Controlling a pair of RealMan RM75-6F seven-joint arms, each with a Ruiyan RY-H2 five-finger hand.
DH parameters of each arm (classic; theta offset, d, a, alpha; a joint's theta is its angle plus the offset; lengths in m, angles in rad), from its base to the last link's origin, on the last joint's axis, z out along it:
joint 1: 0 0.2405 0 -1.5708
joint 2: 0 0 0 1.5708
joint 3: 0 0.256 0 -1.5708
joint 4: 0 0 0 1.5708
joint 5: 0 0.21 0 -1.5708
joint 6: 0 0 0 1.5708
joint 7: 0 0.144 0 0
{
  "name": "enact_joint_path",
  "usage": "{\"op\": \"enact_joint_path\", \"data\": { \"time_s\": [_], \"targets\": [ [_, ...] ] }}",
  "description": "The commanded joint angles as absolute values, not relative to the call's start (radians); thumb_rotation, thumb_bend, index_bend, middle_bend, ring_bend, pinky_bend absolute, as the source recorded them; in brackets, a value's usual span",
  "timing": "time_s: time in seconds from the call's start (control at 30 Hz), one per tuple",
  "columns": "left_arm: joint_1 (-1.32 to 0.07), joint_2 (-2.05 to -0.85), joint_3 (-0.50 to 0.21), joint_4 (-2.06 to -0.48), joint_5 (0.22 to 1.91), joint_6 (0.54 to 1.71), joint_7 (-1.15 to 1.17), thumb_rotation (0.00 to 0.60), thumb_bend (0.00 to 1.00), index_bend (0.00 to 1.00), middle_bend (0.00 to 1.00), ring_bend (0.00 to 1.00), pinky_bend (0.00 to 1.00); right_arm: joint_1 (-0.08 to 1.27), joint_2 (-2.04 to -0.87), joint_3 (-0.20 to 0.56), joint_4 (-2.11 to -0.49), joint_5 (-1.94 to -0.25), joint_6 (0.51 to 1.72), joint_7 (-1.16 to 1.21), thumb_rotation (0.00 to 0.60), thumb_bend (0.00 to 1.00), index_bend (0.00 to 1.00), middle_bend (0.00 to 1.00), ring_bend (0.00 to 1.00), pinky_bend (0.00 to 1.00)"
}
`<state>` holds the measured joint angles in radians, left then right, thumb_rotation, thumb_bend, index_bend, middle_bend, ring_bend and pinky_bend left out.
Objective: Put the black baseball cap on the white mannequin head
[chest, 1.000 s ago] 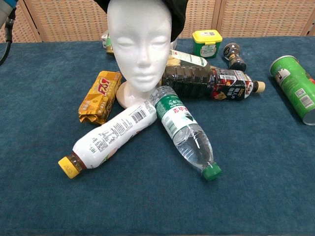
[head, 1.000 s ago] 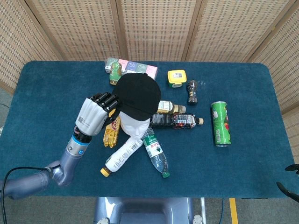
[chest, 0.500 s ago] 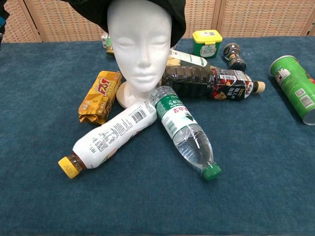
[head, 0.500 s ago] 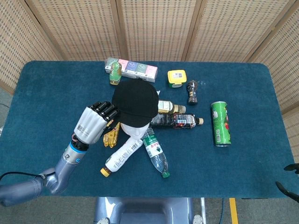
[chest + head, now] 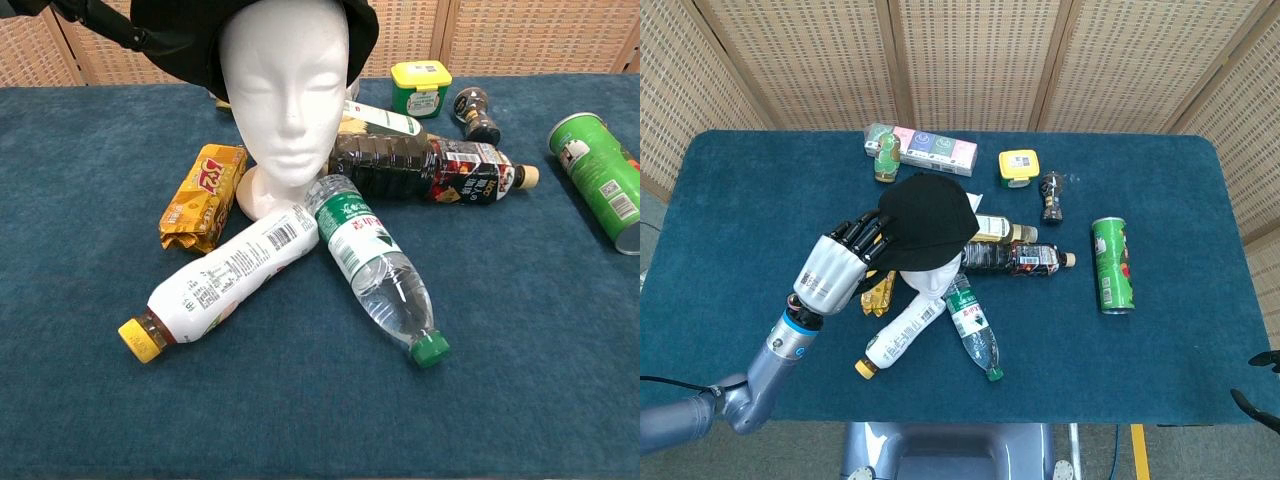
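The black baseball cap [image 5: 927, 220] sits tilted on top of the white mannequin head [image 5: 931, 281], which stands upright at the table's middle. In the chest view the cap [image 5: 185, 40] hangs down beside the white face [image 5: 288, 90] on the left and behind it on the right. My left hand [image 5: 837, 268] is just left of the head, and its dark fingers [image 5: 871, 231] hold the cap's left edge; they also show as fingers [image 5: 100, 22] at the top left. Of my right hand [image 5: 1258, 385] only two dark fingertips show at the lower right edge, apart and holding nothing.
Around the head's base lie a white bottle with a yellow lid [image 5: 220, 280], a clear bottle with a green lid [image 5: 375, 265], a dark bottle [image 5: 430, 168] and a yellow snack pack [image 5: 203, 195]. A green can [image 5: 1110, 263], a yellow-lidded jar [image 5: 1018, 166] and a pastel box [image 5: 925, 146] lie further off.
The left hand has moved down with the cap's edge. The cap has come lower over the head's left side and tilted.
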<state>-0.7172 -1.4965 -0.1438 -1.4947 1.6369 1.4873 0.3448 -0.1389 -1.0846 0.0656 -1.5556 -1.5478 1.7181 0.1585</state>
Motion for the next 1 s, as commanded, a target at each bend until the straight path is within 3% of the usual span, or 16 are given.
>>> {"op": "enact_joint_path", "data": {
  "time_s": [0.03,0.17,0.57,0.77,1.0],
  "targets": [
    [-0.686,-1.436,-0.131,-1.589,1.583,1.434,0.408,0.6,0.17,0.26,0.21,0.14,0.45,-0.138,-1.084,0.066,-1.556,-1.549,1.718,0.158,0.6,0.12,0.47,0.46,0.48,0.49],
    [-0.654,-1.379,-0.12,-1.674,1.543,1.408,0.448,0.6,0.16,0.2,0.19,0.11,0.42,-0.136,-1.082,0.066,-1.558,-1.551,1.717,0.157,0.6,0.12,0.47,0.46,0.48,0.49],
    [-0.473,-1.193,-0.048,-1.877,1.45,1.466,0.38,0.6,0.16,0.2,0.19,0.11,0.41,-0.112,-1.067,0.065,-1.58,-1.561,1.684,0.136,0.6,0.12,0.47,0.46,0.48,0.49],
    [-0.356,-1.127,0.0,-1.9,1.419,1.538,0.358,0.6,0.18,0.3,0.19,0.11,0.41,-0.091,-1.059,0.064,-1.595,-1.572,1.658,0.122,0.6,0.12,0.47,0.46,0.48,0.48],
    [-0.207,-1.089,0.049,-1.88,1.354,1.619,0.274,0.6,0.18,0.33,0.19,0.11,0.42,-0.068,-1.053,0.057,-1.618,-1.579,1.621,0.099,0.6,0.12,0.47,0.46,0.48,0.48]
  ]
}}
